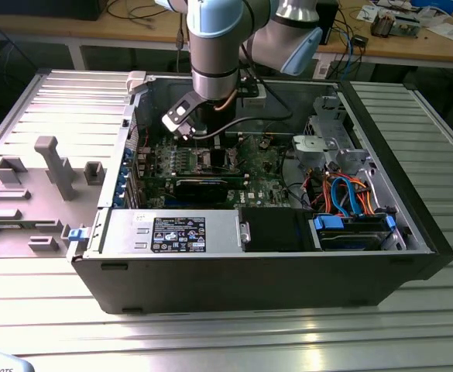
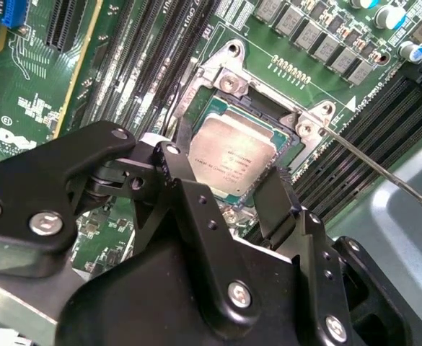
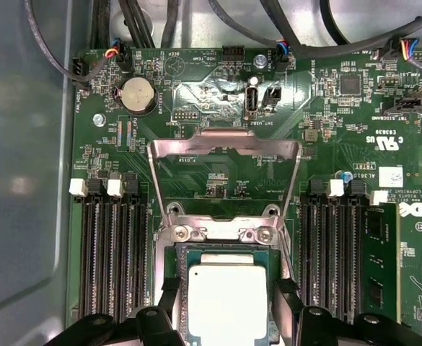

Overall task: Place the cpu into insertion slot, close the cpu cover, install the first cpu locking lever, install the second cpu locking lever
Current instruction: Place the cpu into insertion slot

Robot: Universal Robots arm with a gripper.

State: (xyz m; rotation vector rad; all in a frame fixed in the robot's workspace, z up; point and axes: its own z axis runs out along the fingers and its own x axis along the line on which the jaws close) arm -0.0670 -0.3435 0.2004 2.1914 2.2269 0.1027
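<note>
Second wrist view: the gripper (image 2: 230, 173), part open around the cpu (image 2: 229, 158), holds it flat in the insertion slot (image 2: 229, 81) directly beneath. The cpu cover (image 3: 196, 146) stands open. In the exterior view, the gripper sits at twelve o'clock from the expansion card (image 1: 203, 184).

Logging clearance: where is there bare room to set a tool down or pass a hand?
Free: the slatted table in front of the case and at the exterior view's right; the grey panel beside the board in the first wrist view. Crowded: the cpu is hemmed by the gripper, the open cpu cover and memory slots; cables fill the drive corner.
</note>
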